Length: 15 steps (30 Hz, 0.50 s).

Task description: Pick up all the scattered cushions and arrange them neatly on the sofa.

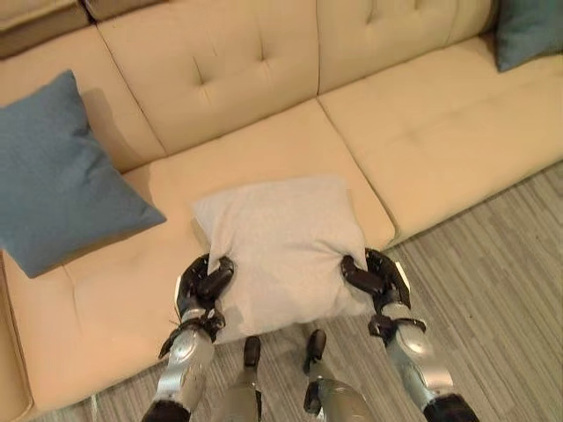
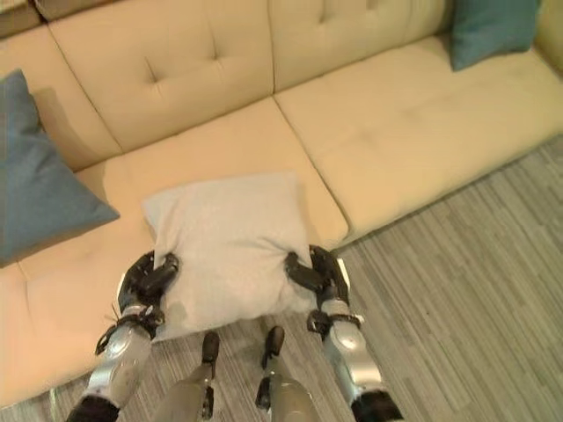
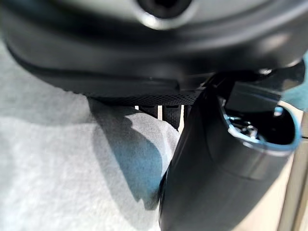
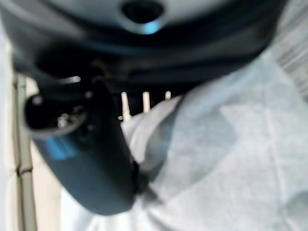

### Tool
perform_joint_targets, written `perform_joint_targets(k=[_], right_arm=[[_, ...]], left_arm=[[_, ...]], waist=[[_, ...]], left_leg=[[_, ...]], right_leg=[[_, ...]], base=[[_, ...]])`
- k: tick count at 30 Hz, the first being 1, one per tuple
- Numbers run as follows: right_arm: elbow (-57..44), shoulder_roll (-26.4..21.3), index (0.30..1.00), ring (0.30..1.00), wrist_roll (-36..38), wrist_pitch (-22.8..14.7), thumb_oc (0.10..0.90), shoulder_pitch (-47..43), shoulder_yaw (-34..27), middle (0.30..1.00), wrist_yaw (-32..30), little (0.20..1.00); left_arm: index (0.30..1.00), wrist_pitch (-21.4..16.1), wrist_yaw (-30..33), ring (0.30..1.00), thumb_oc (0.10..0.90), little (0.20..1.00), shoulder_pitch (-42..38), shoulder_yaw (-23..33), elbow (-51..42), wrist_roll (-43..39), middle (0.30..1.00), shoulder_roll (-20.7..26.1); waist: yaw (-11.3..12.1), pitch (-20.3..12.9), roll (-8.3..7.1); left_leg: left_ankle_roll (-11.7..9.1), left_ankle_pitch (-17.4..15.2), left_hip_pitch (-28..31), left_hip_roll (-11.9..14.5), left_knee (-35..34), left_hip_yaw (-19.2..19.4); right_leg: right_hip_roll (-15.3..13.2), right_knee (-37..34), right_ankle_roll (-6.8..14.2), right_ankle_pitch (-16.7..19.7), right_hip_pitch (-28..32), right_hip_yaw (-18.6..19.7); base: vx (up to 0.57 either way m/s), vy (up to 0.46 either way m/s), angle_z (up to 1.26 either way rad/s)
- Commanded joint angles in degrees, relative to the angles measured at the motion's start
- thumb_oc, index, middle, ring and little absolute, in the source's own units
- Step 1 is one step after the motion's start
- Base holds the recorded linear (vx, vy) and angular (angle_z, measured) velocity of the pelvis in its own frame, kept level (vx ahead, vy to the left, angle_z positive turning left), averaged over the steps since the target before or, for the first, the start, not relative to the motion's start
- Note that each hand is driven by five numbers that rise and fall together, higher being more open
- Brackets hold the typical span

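One cream sofa (image 1: 264, 79) spreads ahead of both hands, with tufted back panels and broad seat cushions; its front edge runs diagonally, dropping to the striped grey floor (image 1: 501, 264) on the right hand's outer side. The seat section past the right hand lies bare, with open room up to the far corner.

Three cushions are in sight. The largest-looking is one blue cushion (image 1: 62, 176), leaning against the backrest well beyond and outward of the left hand, apart from it. A second blue cushion (image 1: 528, 31) sits in the far corner, well away from the right hand, partly cut by the view's edge. One light grey cushion (image 1: 286, 246) is between the two hands, held up above the middle seat with its near edge overhanging the sofa's front edge toward the robot.

The left hand (image 1: 204, 286) is clamped on the grey cushion's left edge, fingers curled underneath and the thumb (image 3: 211, 183) pressing the fabric. The right hand (image 1: 374, 277) grips the opposite edge in the same way, its thumb (image 4: 84, 159) dug into the cloth, which puckers around it.
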Motion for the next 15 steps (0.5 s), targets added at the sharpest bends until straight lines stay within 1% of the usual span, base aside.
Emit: perform_joint_targets(k=[1, 5, 6, 7, 8, 9, 10, 11, 13, 15], right_arm=[[-11.64, 1.14, 0.3, 0.3, -1.19, -5.71, 0.4, 1.06, -0.49, 0.3, 4.85, 0.3], [-13.8, 0.86, 0.3, 0.3, -2.27, -5.75, 0.4, 3.92, -1.88, 0.3, 5.27, 0.3], [-14.7, 0.69, 0.3, 0.3, -2.6, -5.85, 0.4, 4.75, -2.24, 0.3, 5.36, 0.3], [-15.78, -0.04, 0.3, 0.3, -3.36, -5.95, 0.4, 5.53, -2.66, 0.3, 5.28, 0.3], [-15.78, -0.04, 0.3, 0.3, -3.36, -5.95, 0.4, 5.53, -2.66, 0.3, 5.28, 0.3], [-16.85, -0.57, 0.3, 0.3, -3.76, -6.18, 0.4, 6.27, -3.28, 0.3, 4.89, 0.3], [-16.89, -0.57, 0.3, 0.3, -3.77, -6.16, 0.4, 6.29, -3.3, 0.3, 4.88, 0.3], [-17.1, -0.84, 0.3, 0.3, -3.76, -6.25, 0.4, 6.42, -3.54, 0.3, 4.76, 0.3], [-17.18, -0.83, 0.3, 0.3, -3.82, -6.23, 0.4, 6.36, -3.71, 0.3, 4.55, 0.3], [-16.96, -0.76, 0.3, 0.3, -4.4, -6.22, 0.4, 5.92, -3.62, 0.3, 4.47, 0.3]], left_arm=[[0.3, -2.41, -8.37, 0.3, 0.4, 0.3, -0.37, -3.46, -8.34, 3.24, 0.3, -0.53], [0.3, -2.15, -9.23, 0.3, 0.4, 0.3, 0.69, -4.09, -10.81, 4.35, 0.3, 0.24], [0.3, -2.12, -9.41, 0.3, 0.4, 0.3, 0.9, -4.31, -11.59, 4.63, 0.3, 0.43], [0.3, -2.06, -9.53, 0.3, 0.4, 0.3, 0.74, -4.83, -12.52, 5.26, 0.3, 0.84], [0.3, -2.06, -9.53, 0.3, 0.4, 0.3, 0.74, -4.83, -12.52, 5.26, 0.3, 0.84], [0.3, -2.22, -9.45, 0.3, 0.4, 0.3, 0.17, -5.26, -13.49, 5.97, 0.3, 1.08], [0.3, -2.22, -9.44, 0.3, 0.4, 0.3, 0.16, -5.28, -13.5, 5.98, 0.3, 1.07], [0.3, -2.58, -9.62, 0.3, 0.4, 0.3, -0.32, -5.88, -14.16, 6.41, 0.3, 0.99], [0.3, -2.72, -9.4, 0.3, 0.4, 0.3, -0.69, -6.0, -14.38, 6.61, 0.3, 0.87], [0.3, -2.9, -9.3, 0.3, 0.4, 0.3, -1.17, -6.42, -14.73, 8.04, 0.3, 0.92]], waist=[[-1.04, -10.81, 0.24], [-1.59, -11.07, 0.68], [-1.77, -10.9, 0.7], [-1.94, -10.28, 0.59], [-1.95, -10.27, 0.59], [-2.17, -9.52, 0.34], [-2.21, -9.49, 0.37], [-2.5, -8.86, 0.19], [-2.58, -8.47, 0.07], [-2.01, -8.83, -0.35]], left_leg=[[-0.85, -4.31, 2.14, -0.46, 0.11, 0.75], [-1.64, -4.51, 3.45, 0.15, 1.21, 0.88], [-1.86, -5.01, 3.29, 0.3, 3.11, 0.95], [-2.21, -5.87, 2.61, 0.47, 7.14, 1.03], [-2.21, -5.89, 2.61, 0.47, 7.17, 1.03], [-3.0, -5.57, 1.29, 0.79, 11.48, 1.05], [-3.01, -5.72, 1.15, 0.81, 11.79, 0.98], [-3.3, -5.31, -0.31, 1.12, 15.19, 1.1], [-3.2, -5.24, -1.03, 0.8, 16.45, 0.81], [-1.4, -8.37, -2.33, -3.61, 15.43, -2.21]], right_leg=[[-1.4, 0.34, 5.04, -8.03, 6.34, 0.85], [-0.87, 0.34, 4.51, -9.03, 8.4, 0.66], [-0.68, 0.39, 4.26, -9.41, 9.04, 0.77], [-0.58, 0.34, 3.86, -9.89, 10.33, 0.64], [-0.58, 0.34, 3.86, -9.89, 10.34, 0.64], [-0.58, 0.34, 3.33, -10.24, 11.29, 0.64], [-0.55, 0.34, 3.31, -10.24, 11.32, 0.58], [-0.72, 0.34, 3.06, -10.34, 11.78, 0.59], [-0.85, 0.39, 3.0, -10.16, 11.76, 0.71], [-0.86, 0.75, 3.14, -9.64, 11.07, 2.1]], base=[[0.04, -0.087, 0.01], [0.0, -0.076, 0.02], [-0.03, -0.132, 0.01], [-0.03, -0.102, 0.0], [-0.03, -0.12, -0.01], [-0.02, -0.058, -0.01], [-0.03, -0.079, 0.01], [0.0, 0.0, 0.0], [0.0, 0.0, 0.0], [0.01, 0.01, -0.1]])
